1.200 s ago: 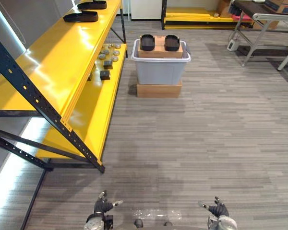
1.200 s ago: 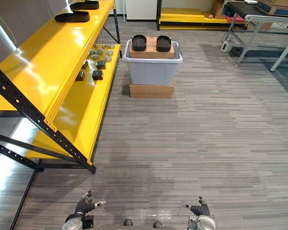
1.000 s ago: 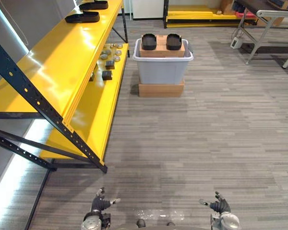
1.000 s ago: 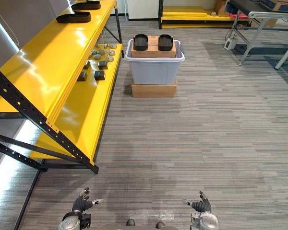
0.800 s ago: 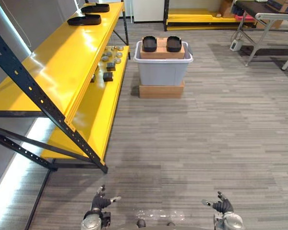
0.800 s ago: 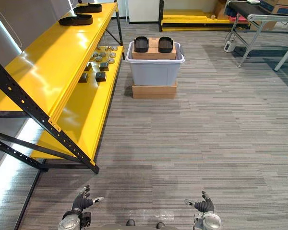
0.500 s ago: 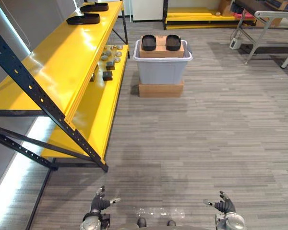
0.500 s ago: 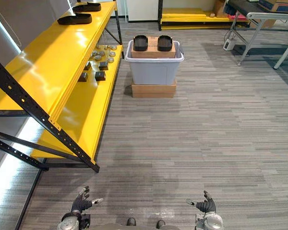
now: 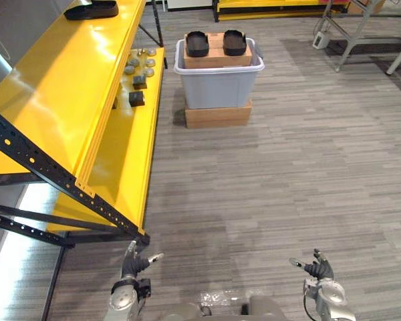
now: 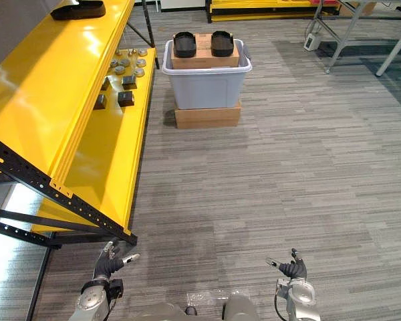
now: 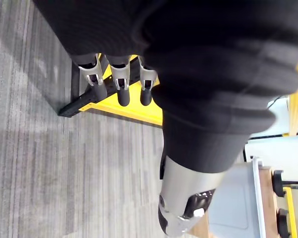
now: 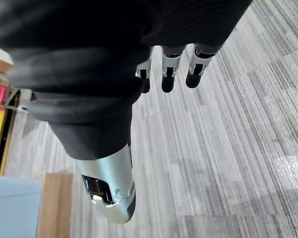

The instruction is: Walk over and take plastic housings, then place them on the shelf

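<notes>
Yellow shelf (image 9: pixel 67 87) boards run beside the left hand (image 9: pixel 132 264), whose fingers hang loose and hold nothing. Far ahead of those fingers, a little to their right, two black plastic housings (image 9: pixel 197 44) sit side by side on a brown box (image 9: pixel 216 61) in a grey bin (image 9: pixel 217 83), long sides pointing away. The right hand (image 9: pixel 319 269) is loose and empty too, and looks a bit farther off.

Camera moved nearer, grey bin (image 9: pixel 217 87) slightly larger, yellow shelf (image 9: pixel 60 87) closer on left
</notes>
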{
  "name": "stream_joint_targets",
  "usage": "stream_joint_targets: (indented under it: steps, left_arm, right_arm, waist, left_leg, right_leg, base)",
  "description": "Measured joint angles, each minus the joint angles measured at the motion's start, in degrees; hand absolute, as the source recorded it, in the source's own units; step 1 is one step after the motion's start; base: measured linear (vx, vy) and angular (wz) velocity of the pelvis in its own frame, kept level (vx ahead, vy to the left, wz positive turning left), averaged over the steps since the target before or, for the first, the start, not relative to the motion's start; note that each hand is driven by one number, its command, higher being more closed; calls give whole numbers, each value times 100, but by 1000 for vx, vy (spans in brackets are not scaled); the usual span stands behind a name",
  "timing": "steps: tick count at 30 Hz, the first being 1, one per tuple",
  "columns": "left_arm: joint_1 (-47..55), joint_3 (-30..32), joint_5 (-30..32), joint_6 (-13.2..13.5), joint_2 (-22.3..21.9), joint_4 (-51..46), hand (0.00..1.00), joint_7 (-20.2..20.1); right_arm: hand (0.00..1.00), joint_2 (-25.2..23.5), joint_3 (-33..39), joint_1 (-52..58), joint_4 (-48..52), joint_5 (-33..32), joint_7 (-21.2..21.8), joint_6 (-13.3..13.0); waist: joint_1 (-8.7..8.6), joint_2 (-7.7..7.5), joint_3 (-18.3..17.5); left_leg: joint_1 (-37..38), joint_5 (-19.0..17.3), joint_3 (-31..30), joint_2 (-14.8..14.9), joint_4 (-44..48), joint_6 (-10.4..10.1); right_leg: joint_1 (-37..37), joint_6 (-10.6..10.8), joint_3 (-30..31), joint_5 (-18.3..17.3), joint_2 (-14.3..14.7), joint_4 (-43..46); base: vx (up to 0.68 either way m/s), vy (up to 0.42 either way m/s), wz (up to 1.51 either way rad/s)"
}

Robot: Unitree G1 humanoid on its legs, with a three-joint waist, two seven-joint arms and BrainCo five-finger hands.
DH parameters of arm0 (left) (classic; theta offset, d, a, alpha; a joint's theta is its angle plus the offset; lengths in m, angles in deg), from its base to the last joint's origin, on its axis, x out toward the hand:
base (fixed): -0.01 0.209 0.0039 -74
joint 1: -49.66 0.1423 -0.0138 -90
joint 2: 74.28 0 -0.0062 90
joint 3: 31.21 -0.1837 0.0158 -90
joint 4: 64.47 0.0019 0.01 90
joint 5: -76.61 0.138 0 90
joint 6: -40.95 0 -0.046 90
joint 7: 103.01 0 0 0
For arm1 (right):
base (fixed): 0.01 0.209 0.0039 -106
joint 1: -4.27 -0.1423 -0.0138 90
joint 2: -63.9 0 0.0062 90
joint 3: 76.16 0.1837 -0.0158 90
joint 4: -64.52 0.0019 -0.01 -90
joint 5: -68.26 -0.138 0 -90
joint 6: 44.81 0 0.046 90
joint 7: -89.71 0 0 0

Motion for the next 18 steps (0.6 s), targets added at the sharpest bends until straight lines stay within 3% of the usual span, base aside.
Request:
stream_joint_targets:
  steps: [1, 2, 3, 5, 6, 7, 9, 11, 12, 13, 14, 15, 17, 18]
  left_arm:
    - [-53, -1, -6, 2, -13, -1, 0, 62]
    - [-113, -1, -28, 1, -21, 4, 0, 95]
    - [-166, 0, -69, 4, -12, 5, 0, 102]
    - [-194, -7, -68, 4, 6, 7, 0, 175]
    - [-212, -5, -68, 4, -24, 51, 0, 193]
    - [-252, -3, -65, 1, -108, 153, 0, 194]
    - [-374, 40, -65, 1, -125, 225, 0, 194]
    - [-330, 126, -108, 1, -190, 321, 0, 192]
    - [-316, 144, -109, 5, -172, 328, 0, 185]
    - [-342, 229, -112, 11, -157, 320, 0, 185]
    - [-342, 240, -112, 8, -155, 321, 0, 185]
    - [-335, 231, -115, 7, -174, 318, 0, 183]
    - [-331, 233, -119, 8, -174, 300, 0, 185]
    - [-327, 235, -121, 7, -172, 270, 0, 185]
  right_arm:
    - [0, 51, -62, -103, 0, 0, 0, 0]
    - [0, 70, -87, -234, 3, 1, -2, -4]
    - [0, 66, -136, -331, 19, 1, -2, -4]
    - [0, 64, -191, -346, 110, 1, -13, -3]
    - [0, 77, -240, -324, 184, 2, -56, -3]
    - [0, 111, -278, -382, 208, 2, -81, -4]
    - [0, 55, -380, -487, 264, 1, -70, -13]
    - [0, 38, -595, -447, 265, -42, -68, -16]
    - [0, 12, -728, -416, 265, -107, -74, -35]
    - [0, -44, -805, -396, 260, -154, -80, -76]
    - [0, -64, -810, -394, 257, -180, -81, -111]
    - [0, -62, -786, -397, 245, -263, -97, -161]
    - [0, -64, -696, -426, 239, -396, -103, -167]
    - [0, -72, -636, -469, 236, -445, -102, -162]
  waist:
    - [-10, 18, 71]
    - [-19, 89, 165]
    - [-58, 35, 219]
    - [-104, -65, 232]
    - [-223, -114, 213]
    - [-222, 74, 167]
    - [-233, 110, 177]
    - [-229, 155, 213]
    - [-205, 178, 242]
    - [-160, 107, 296]
    - [-104, 83, 307]
    - [-40, 39, 328]
    - [73, 22, 365]
    - [135, -10, 392]
  left_leg:
    - [148, -21, -15, 124, -115, -53]
    - [329, -37, -28, 285, -258, -191]
    - [515, -20, -36, 347, -410, -370]
    - [781, -80, -159, 342, -549, -500]
    - [972, -171, -335, 389, -554, -662]
    - [944, -131, -399, 630, -436, -745]
    - [557, 221, -375, 726, 492, -1058]
    - [52, 1479, -276, 839, 2260, -991]
    - [-418, 1457, -158, 1093, 3660, -900]
    - [-877, 1287, 153, 1316, 4699, -650]
    - [-1101, 1187, 278, 1390, 5026, -561]
    - [-1527, 1020, 436, 1429, 5317, -409]
    - [-2168, 776, 478, 1272, 5079, -430]
    - [-2529, 658, 423, 1061, 4542, -474]
  right_leg:
    - [-158, -30, -77, 121, 136, -373]
    - [-393, -89, -124, 539, 358, -1013]
    - [-539, -161, -126, 1074, 478, -1785]
    - [-647, -368, -109, 1683, 533, -2409]
    - [-711, -727, -76, 2525, 533, -2335]
    - [-892, -929, -238, 2415, 669, -1878]
    - [-889, -1080, -336, 1813, 787, -1421]
    - [-180, -1159, -305, 1450, 1037, -1607]
    - [460, -1216, -252, 1388, 1235, -2018]
    - [1043, -1260, -116, 1361, 1360, -2388]
    - [1294, -1264, -47, 1358, 1386, -2542]
    - [1743, -1266, 91, 1357, 1388, -2831]
    - [2309, -1296, 255, 1315, 1346, -3274]
    - [2595, -1241, 335, 1176, 1264, -3476]
  base:
    - [397, -2, 19]
    - [434, -26, 19]
    - [457, -41, 21]
    - [560, -113, 39]
    - [737, -196, 35]
    - [629, -180, 22]
    - [645, -209, -6]
    - [702, -223, -10]
    - [836, -230, -13]
    - [800, -215, -16]
    - [710, -173, -30]
    - [523, -77, -33]
    - [499, -21, -32]
    - [462, 45, -16]
